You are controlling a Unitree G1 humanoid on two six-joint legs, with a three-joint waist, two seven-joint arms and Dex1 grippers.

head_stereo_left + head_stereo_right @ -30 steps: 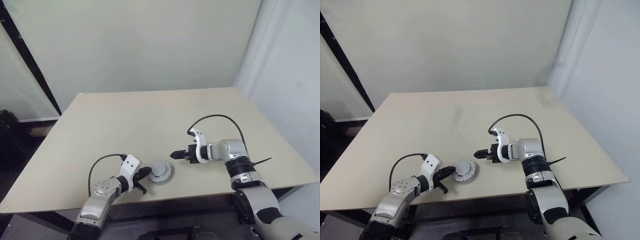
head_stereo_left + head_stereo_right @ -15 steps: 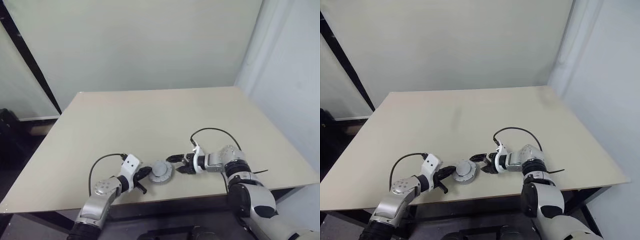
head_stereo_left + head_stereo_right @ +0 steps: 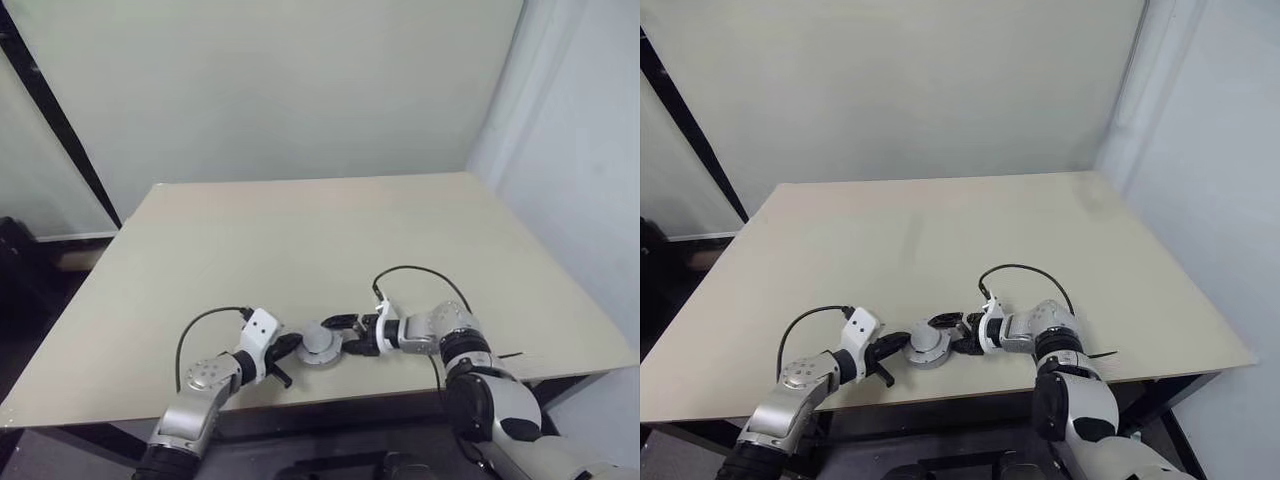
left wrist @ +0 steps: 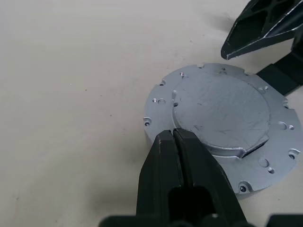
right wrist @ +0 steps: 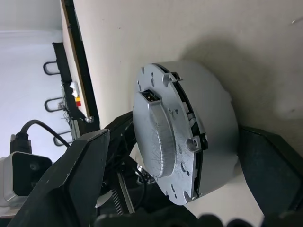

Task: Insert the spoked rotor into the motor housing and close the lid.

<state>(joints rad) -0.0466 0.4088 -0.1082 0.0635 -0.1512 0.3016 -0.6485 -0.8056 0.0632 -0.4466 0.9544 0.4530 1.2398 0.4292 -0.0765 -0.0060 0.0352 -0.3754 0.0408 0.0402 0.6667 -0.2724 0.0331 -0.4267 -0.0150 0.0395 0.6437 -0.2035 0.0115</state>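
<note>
Straddling the motor housing (image 4: 220,130), closed by its lid (image 4: 220,113), the right gripper (image 3: 340,336) is spreading its fingers wide. The left gripper (image 4: 174,137), fingers pressed together, is touching the housing's rim. The housing is lying flat near the table's (image 3: 300,240) front edge.

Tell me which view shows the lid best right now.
The left wrist view: it looks down on the lid, showing its whole top face and notched edge seated on the housing. The right wrist view shows it side-on between the open right fingers. The eye views show a small grey disc.
</note>
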